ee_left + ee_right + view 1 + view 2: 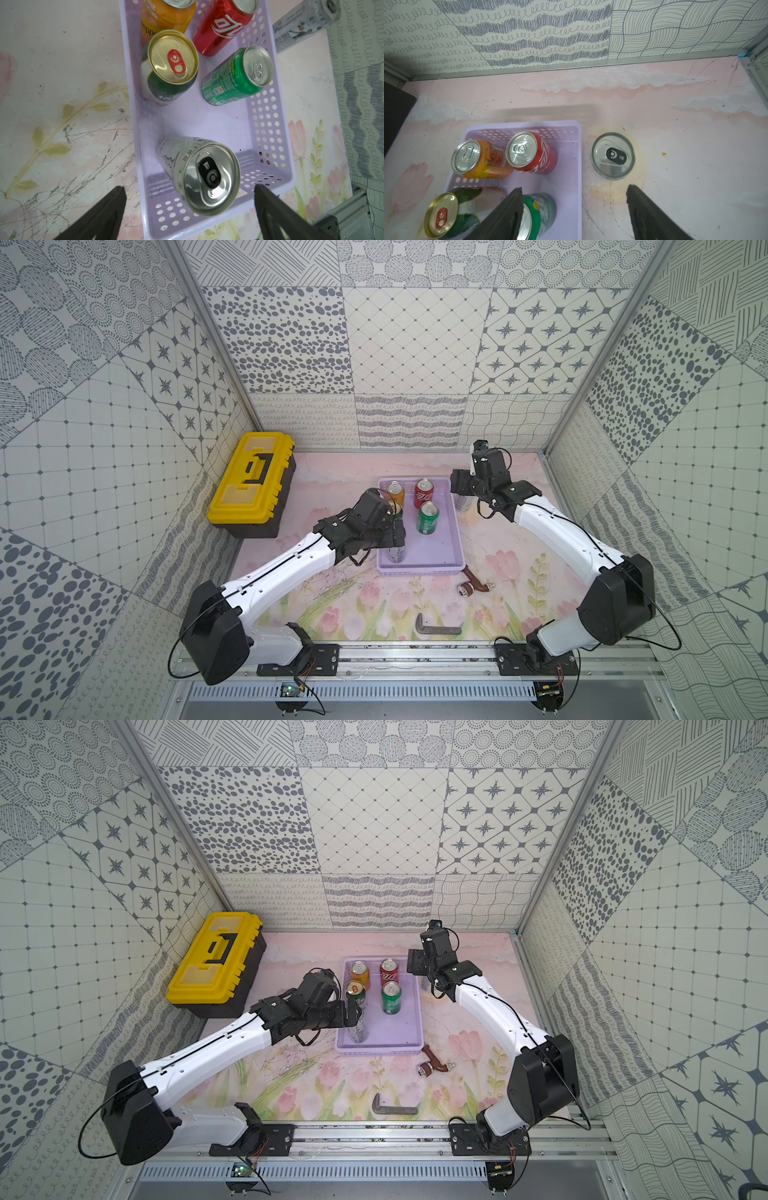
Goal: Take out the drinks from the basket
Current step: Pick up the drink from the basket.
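The lavender basket [455, 531] lies mid-table. Upright in it are an orange can [395, 488], a red can [424, 493], a bright green can [428, 517], a dark green gold-topped can [173, 56] and a slim silver can [207, 176] at its near-left corner. My left gripper [189, 188] hangs open just above that silver can, not touching it. Another slim silver can [612, 155] stands on the table just outside the basket's far-right side. My right gripper [575, 189] is open above it, with nothing between its fingers.
A yellow-and-black toolbox [251, 485] stands at the back left. A brown-handled tool [473, 583] lies just in front of the basket's near-right corner. A grey L-shaped piece [436, 628] lies near the front rail.
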Available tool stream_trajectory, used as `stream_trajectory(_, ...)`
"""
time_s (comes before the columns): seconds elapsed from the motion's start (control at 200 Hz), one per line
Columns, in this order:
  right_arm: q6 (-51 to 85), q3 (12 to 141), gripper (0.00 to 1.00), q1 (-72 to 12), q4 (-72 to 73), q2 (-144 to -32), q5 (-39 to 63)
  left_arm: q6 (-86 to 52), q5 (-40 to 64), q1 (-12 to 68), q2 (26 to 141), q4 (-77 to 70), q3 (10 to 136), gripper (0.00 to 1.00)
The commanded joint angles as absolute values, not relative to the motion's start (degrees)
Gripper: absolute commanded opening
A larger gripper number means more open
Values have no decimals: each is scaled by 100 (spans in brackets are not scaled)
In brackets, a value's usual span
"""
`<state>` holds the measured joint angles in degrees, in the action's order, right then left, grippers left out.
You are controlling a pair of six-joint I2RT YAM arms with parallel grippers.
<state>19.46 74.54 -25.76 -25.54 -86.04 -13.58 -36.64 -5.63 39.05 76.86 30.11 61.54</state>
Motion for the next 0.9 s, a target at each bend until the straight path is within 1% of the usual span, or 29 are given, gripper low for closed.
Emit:
stream_trajectory(0.0, 1872, 7312, 83, -2658, -2351, -8155, -1503, -3244, -739, 4078, 7901, 2654, 6271, 100)
stream_trajectory(0.11, 1890, 7119, 83, -2714, -2382, -7864, -1563, -3186, -719, 4136, 8075, 2612, 6343, 98)
stream_trajectory(0.185, 1890, 6995, 83, -2735, -2399, -7724, -1597, -3155, -779, 4181, 8199, 2633, 6427, 95)
stream_trajectory(0.4, 1855, 6873, 84, -2738, -2408, -7576, -1714, -3142, -1160, 4262, 8506, 3119, 6712, 88)
stream_trajectory(0.47, 1863, 6873, 84, -2737, -2409, -7586, -1714, -3145, -1222, 4293, 8614, 3217, 6765, 85)
stream_trajectory(0.575, 1872, 6873, 84, -2748, -2392, -7611, -1714, -3155, -1210, 4335, 8683, 3234, 6787, 77)
stream_trajectory(0.895, 1890, 6840, 84, -2735, -2364, -7618, -1736, -3249, -1309, 4377, 9018, 3594, 6934, 73)
